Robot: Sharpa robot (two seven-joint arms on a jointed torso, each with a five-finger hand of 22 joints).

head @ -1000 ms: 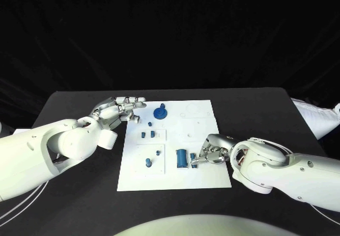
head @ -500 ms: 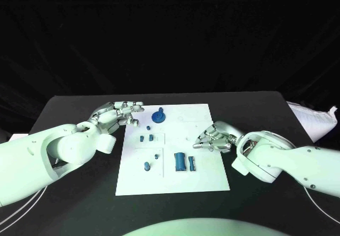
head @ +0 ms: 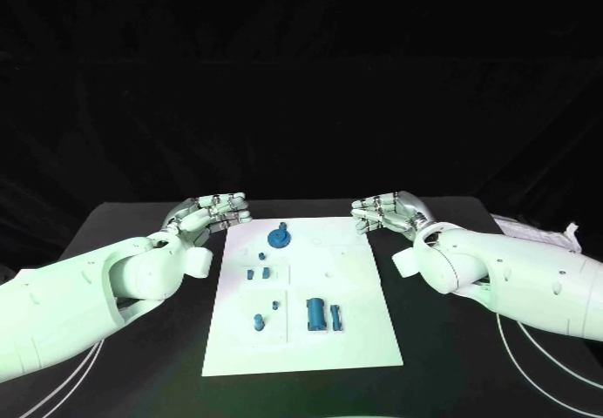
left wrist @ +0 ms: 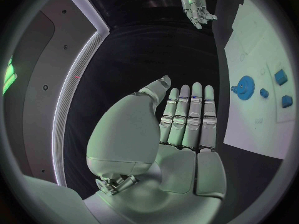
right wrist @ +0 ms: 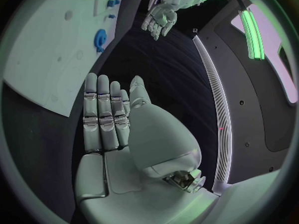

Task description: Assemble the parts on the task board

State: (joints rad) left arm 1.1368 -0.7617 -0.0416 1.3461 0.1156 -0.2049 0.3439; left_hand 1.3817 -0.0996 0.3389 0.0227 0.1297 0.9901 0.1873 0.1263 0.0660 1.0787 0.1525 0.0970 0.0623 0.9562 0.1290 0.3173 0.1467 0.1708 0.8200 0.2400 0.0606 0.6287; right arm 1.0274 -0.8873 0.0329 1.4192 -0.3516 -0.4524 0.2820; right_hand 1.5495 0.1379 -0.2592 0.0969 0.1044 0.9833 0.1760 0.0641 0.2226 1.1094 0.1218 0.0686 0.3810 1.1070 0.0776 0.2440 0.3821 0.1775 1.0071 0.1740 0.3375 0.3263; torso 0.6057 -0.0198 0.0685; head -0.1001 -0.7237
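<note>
The white task board (head: 358, 340) lies in the middle of the table. A blue gear (head: 281, 236) stands near its far edge, with small blue parts (head: 261, 273) below it. Two longer blue parts (head: 321, 314) lie nearer the front, beside two small ones (head: 260, 321). My left hand (head: 213, 212) hovers off the board's far left corner, fingers straight and together, holding nothing. My right hand (head: 387, 212) hovers off the far right corner, also holding nothing. The left wrist view shows the left hand's flat palm (left wrist: 181, 129), the gear (left wrist: 244, 88) and the board (left wrist: 255, 45). The right wrist view shows the right hand's palm (right wrist: 109, 119) and the gear (right wrist: 99, 39).
Black table (head: 138, 235) surrounds the board on all sides. Loose white cables (head: 540, 357) trail at the right by my right arm. In the left wrist view the right hand (left wrist: 196, 2) shows across the table; the right wrist view shows the left hand (right wrist: 161, 19).
My right hand has drawn back from over the board's middle right to beyond its far right corner, and its fingers have straightened. The camera has shifted. The left hand has stayed near the far left corner.
</note>
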